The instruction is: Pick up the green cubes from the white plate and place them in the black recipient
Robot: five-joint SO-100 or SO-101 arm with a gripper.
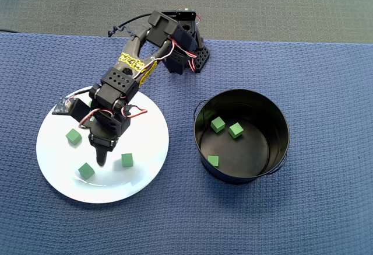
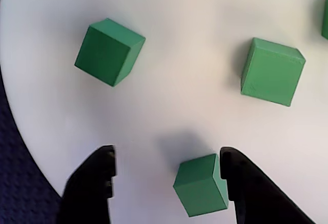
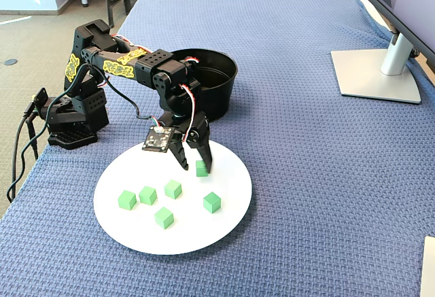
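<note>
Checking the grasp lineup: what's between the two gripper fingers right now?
Nothing yet. In the wrist view, one green cube sits on the plate beyond the open gripper's fingers, near the right finger, with bare white plate between it and the left finger. The fixed view also shows the cube near one finger, with the gripper still above the plate.

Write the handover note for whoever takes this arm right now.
Gripper: open, low over the white plate, fingers not yet around the nearest green cube, which lies close to the right finger in the wrist view; not yet closed on it.
Black bucket: three cubes inside in the overhead view.
Plate: six cubes in the fixed view, counting the nearest one.
Left: move over the cube, lower, close, lift, drop in the bucket, then clear the other five.
</note>
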